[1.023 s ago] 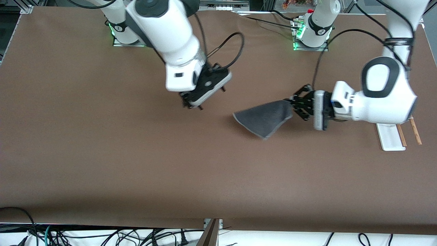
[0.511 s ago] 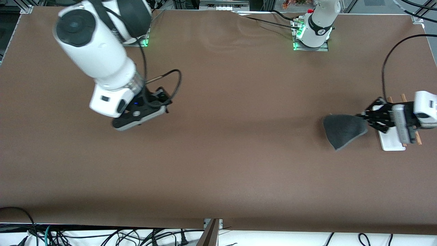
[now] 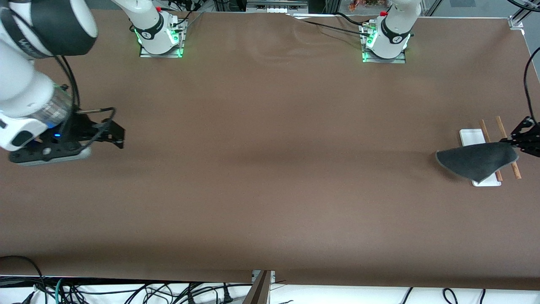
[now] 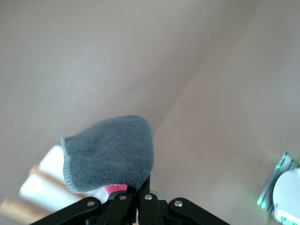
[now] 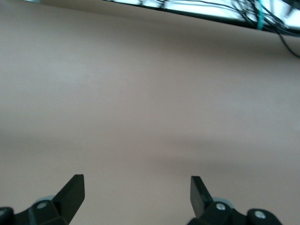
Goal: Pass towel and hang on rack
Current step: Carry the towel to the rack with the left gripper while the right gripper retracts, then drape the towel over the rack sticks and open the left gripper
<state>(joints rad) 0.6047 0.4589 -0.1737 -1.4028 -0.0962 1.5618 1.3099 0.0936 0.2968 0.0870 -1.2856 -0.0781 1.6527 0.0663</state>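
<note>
The towel [image 3: 476, 162], dark grey with a light border, hangs from my left gripper [image 3: 512, 143], which is shut on one corner of it. It spreads over the rack [image 3: 471, 137] at the left arm's end of the table and covers the middle of the white base and of both brown rods [image 3: 500, 126]. In the left wrist view the towel [image 4: 110, 157] shows a red patch by the left gripper [image 4: 138, 190], with the rack [image 4: 44, 187] under it. My right gripper [image 3: 118, 135] is open and empty over the right arm's end of the table, and its fingers [image 5: 75, 190] stand wide apart.
The brown table cover [image 3: 270, 169] runs to a front edge with cables [image 3: 126, 291] hanging below it. The two arm bases [image 3: 158, 36] stand along the edge farthest from the camera.
My left gripper has carried the towel from the table's middle to over the rack. The right arm has swung away to its own end, still open.
</note>
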